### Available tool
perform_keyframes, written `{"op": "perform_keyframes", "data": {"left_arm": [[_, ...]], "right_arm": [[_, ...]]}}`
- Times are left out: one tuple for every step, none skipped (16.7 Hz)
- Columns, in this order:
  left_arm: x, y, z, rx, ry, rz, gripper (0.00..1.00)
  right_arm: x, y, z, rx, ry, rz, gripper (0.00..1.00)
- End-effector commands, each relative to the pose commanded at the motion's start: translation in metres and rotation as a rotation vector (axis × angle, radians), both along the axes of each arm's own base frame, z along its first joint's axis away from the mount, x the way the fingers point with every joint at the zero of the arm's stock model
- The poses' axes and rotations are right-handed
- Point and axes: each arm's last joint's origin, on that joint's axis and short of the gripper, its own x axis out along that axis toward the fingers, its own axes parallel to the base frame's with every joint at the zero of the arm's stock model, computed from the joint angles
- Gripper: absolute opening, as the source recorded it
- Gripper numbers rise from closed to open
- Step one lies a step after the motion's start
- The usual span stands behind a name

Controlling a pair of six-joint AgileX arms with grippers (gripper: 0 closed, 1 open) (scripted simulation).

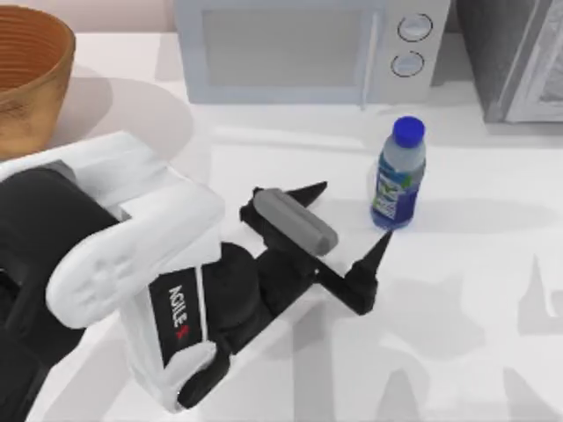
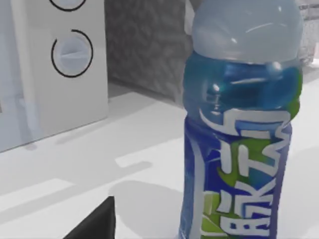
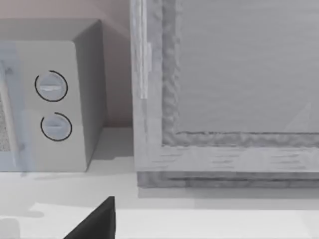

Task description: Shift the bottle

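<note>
The bottle [image 1: 398,176] stands upright on the white table, right of centre, in front of the microwave's dial panel. It is clear plastic with a bright blue cap and a blue-and-green label. My left gripper [image 1: 350,215] is open just to the bottle's left and front, its two dark fingertips spread wide and apart from the bottle. In the left wrist view the bottle [image 2: 239,139] looms close, beside one dark finger [image 2: 94,224]. A dark part of my right gripper [image 3: 94,224] shows in the right wrist view, facing the back of the table.
A white microwave [image 1: 299,44] stands along the back edge. A grey textured appliance [image 1: 519,53] sits at the back right, and a wooden bowl [image 1: 26,70] at the back left. The left arm's white body covers the front left.
</note>
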Motion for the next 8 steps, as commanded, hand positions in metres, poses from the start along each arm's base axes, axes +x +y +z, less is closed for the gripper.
{"op": "perform_keyframes", "data": {"left_arm": [[-0.0002,-0.0003,-0.0006,0.000,0.000,-0.001,1.00],[-0.0002,-0.0003,-0.0006,0.000,0.000,-0.001,1.00],[-0.0002,-0.0003,-0.0006,0.000,0.000,-0.001,1.00],[-0.0002,-0.0003,-0.0006,0.000,0.000,-0.001,1.00],[0.0004,0.0015,-0.0006,0.002,0.003,0.004,1.00],[0.0008,0.0010,-0.0007,0.002,0.003,0.004,1.00],[0.0026,-0.0014,-0.0011,0.002,0.003,0.002,1.00],[0.0060,-0.0056,-0.0020,0.003,0.003,0.000,1.00]], "right_arm": [[0.0000,0.0000,0.0000,0.000,0.000,0.000,1.00],[0.0000,0.0000,0.0000,0.000,0.000,0.000,1.00],[0.0000,0.0000,0.0000,0.000,0.000,0.000,1.00],[0.0000,0.0000,0.0000,0.000,0.000,0.000,1.00],[0.0000,0.0000,0.0000,0.000,0.000,0.000,1.00],[0.0000,0.0000,0.0000,0.000,0.000,0.000,1.00],[0.0000,0.0000,0.0000,0.000,0.000,0.000,1.00],[0.0000,0.0000,0.0000,0.000,0.000,0.000,1.00]]}}
